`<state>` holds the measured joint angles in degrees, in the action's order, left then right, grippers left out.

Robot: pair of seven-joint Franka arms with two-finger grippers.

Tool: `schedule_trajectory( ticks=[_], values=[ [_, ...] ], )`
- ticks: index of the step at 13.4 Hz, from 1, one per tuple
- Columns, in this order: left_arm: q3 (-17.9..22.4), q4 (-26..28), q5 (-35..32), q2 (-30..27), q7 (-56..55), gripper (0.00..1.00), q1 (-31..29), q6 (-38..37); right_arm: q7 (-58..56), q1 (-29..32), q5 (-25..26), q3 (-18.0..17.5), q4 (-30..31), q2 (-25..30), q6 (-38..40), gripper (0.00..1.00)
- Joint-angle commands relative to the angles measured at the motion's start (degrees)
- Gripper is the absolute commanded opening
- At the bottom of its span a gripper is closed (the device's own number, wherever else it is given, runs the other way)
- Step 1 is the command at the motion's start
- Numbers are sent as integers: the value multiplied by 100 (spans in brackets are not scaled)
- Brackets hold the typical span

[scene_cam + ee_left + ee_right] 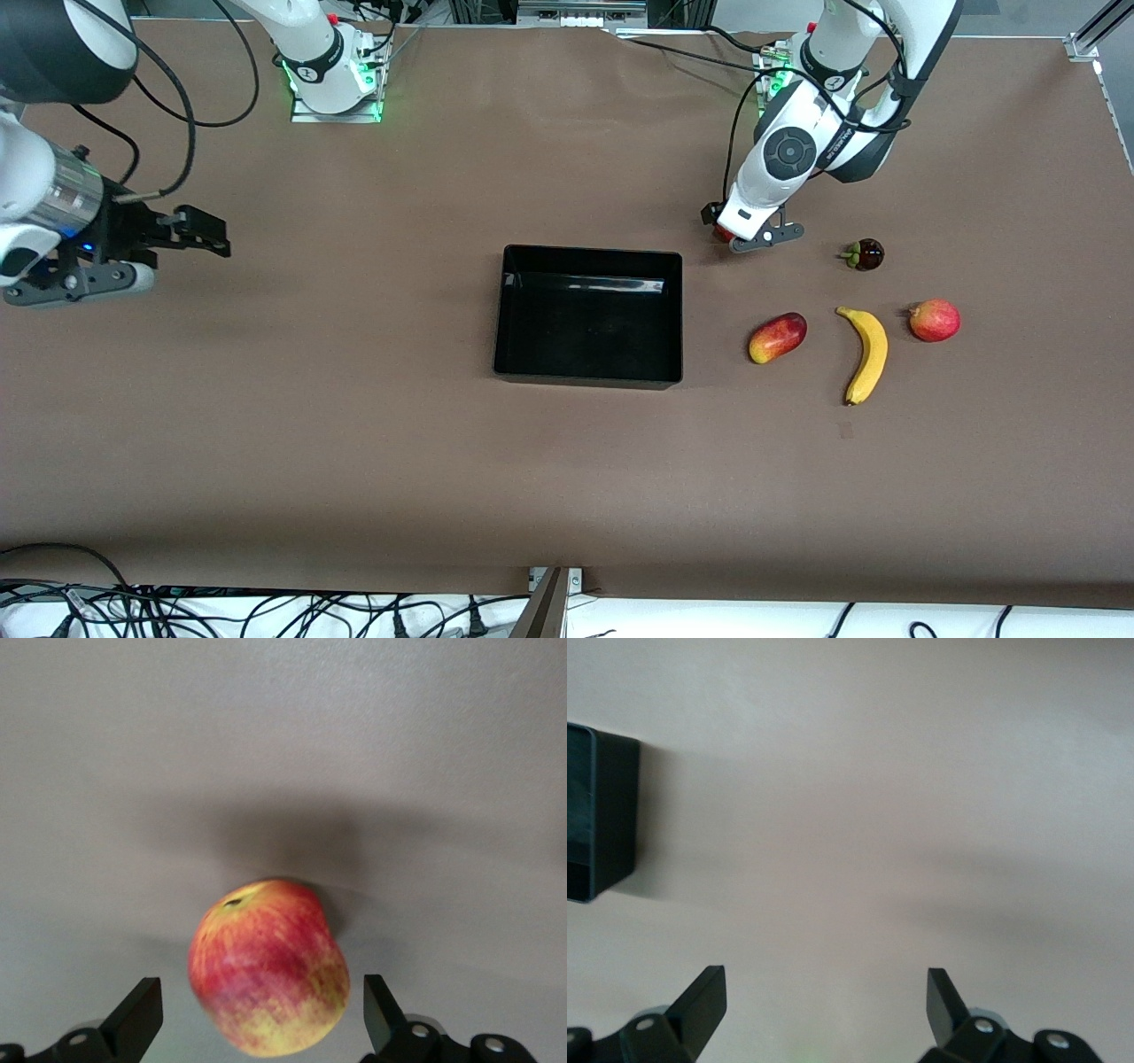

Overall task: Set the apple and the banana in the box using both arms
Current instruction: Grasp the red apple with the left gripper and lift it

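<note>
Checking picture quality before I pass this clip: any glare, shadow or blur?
Front view: sharp, with a glare streak on the box. Left wrist view: apple slightly soft, its shadow on the table. Right wrist view: even light, faint shadow bands, soft focus.

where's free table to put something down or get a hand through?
Bare table runs from the box toward the right arm's end, and along the edge nearest the front camera. Crowded toward the left arm's end: mango-shaped fruit, banana, red fruit, dark fruit, apple.
</note>
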<state>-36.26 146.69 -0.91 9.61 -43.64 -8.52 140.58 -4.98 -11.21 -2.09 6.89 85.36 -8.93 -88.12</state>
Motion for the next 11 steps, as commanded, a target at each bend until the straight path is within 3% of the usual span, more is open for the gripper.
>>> schedule_trajectory(
  ticks=[1, 2, 3, 4, 5, 6, 9, 11],
  values=[
    [5, -18, 21, 365, -40, 100, -44, 408, -30, 566, 270, -582, 893, 882, -74, 100],
    [5, -27, 12, 445, -40, 97, -96, 478, -30, 733, 270, -697, 981, 971, -83, 100],
    [5, -27, -5, 463, -31, 80, -114, 505, -38, 830, 270, -759, 1000, 989, -74, 100],
    [14, -27, -5, 454, 21, 52, -132, 497, -38, 831, 296, -742, 974, 989, -39, 100],
    [14, -44, -14, 419, 57, 32, -202, 497, -38, 823, 305, -742, 947, 989, -39, 100],
    [14, -88, -23, 375, 144, 24, -307, 471, -30, 823, 305, -742, 947, 989, -39, 100],
    [14, -306, -146, -2, 618, 25, -553, 191, 5, 823, 393, -742, 938, 963, -83, 100],
    [5, -1051, -146, -12, 1232, 27, -825, -685, 14, 823, 402, -733, 938, 954, -83, 100]
  ],
)
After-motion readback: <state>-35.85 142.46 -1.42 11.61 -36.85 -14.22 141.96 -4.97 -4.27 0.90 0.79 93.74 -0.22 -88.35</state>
